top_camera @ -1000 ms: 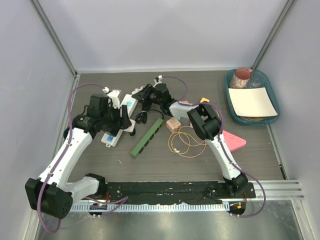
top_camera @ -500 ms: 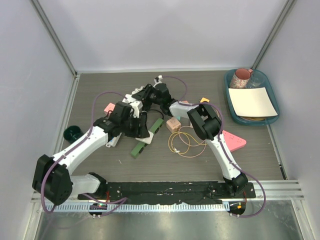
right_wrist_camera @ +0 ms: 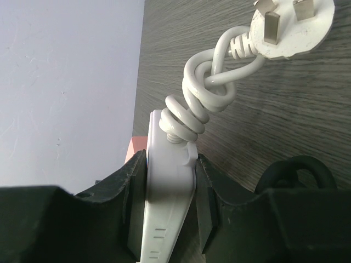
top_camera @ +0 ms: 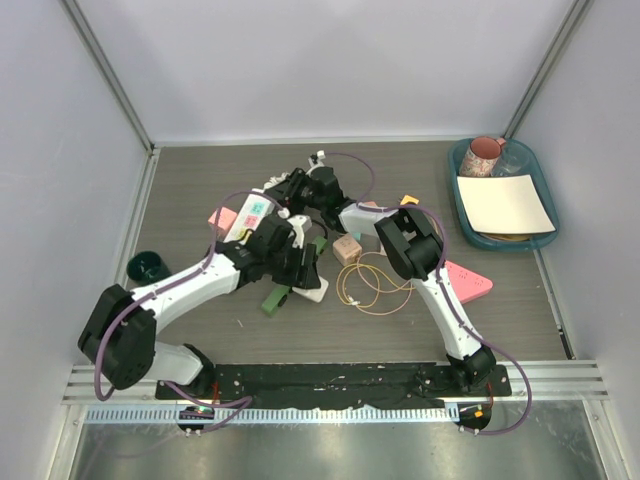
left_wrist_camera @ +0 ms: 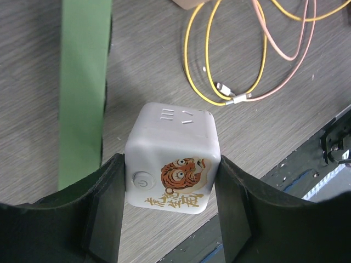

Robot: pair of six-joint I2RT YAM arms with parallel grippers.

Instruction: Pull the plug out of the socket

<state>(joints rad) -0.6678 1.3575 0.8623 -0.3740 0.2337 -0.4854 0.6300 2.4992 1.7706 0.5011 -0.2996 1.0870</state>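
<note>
Two wrist views settle what the overhead one leaves small. The left wrist camera shows the left gripper (left_wrist_camera: 170, 167) pinching a white plug (left_wrist_camera: 173, 142) by two opposite sides. The plug's face with a tiger sticker and a round power button is turned to the camera. The face with small raised marks points away, toward the yellow and pink cables (left_wrist_camera: 219, 71) on the table (left_wrist_camera: 33, 109). A green bar (left_wrist_camera: 82, 82) lies just left of the plug. The plug is nearly a cube, so no long axis stands out. The right wrist camera shows the right gripper (right_wrist_camera: 169, 170) clamped on the cord end of the white socket strip (right_wrist_camera: 164, 213), seen edge-on. Its twisted white cord (right_wrist_camera: 203, 104) leads to a pronged head (right_wrist_camera: 290, 22) lying prongs-up. Only the overhead view shows both together: the plug sits near the table's middle, apart from the strip. The strip's long axis slants from the right gripper toward the near left, partly hidden under the left arm.
</note>
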